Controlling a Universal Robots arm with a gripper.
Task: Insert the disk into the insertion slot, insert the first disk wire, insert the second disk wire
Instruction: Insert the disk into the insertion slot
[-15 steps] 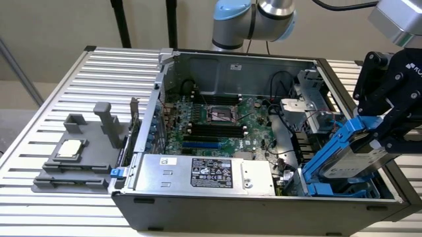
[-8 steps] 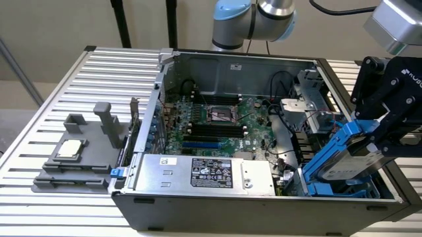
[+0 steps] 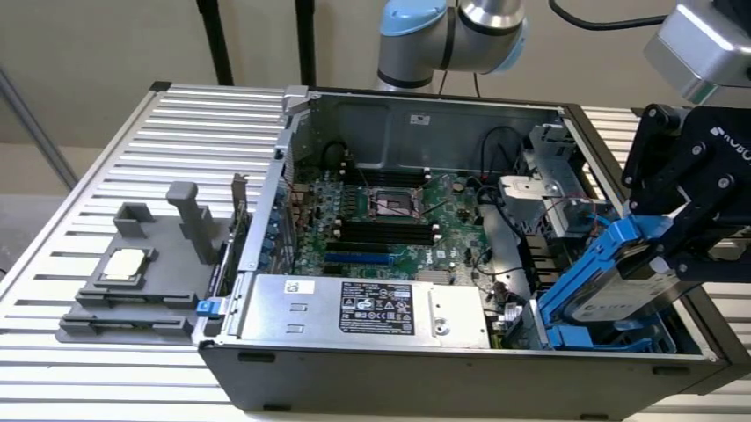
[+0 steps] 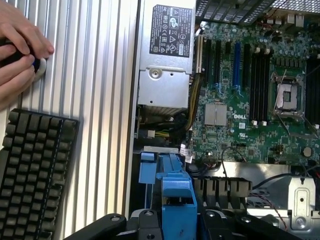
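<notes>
The disk [image 3: 618,294], silver-grey with a white label and clipped in a bright blue carrier, hangs tilted over the near corner of the open computer case at the exterior view's right. My black gripper [image 3: 667,257] is shut on its upper end. Below it lies the insertion slot [image 3: 604,339], a grey bay with blue rails, and the disk's lower edge reaches down to it. In the wrist view the blue carrier [image 4: 176,192] stands between my fingers [image 4: 142,222]. Thin cables [image 3: 507,303] run beside the bay; I cannot tell which are the disk wires.
A silver power supply [image 3: 364,309] with a black label sits along the case's near side, beside the green motherboard [image 3: 393,220]. A grey fixture [image 3: 135,272] stands on the ribbed table [image 3: 94,176]. The wrist view shows a person's hand [image 4: 20,50] and a black keyboard [image 4: 35,170].
</notes>
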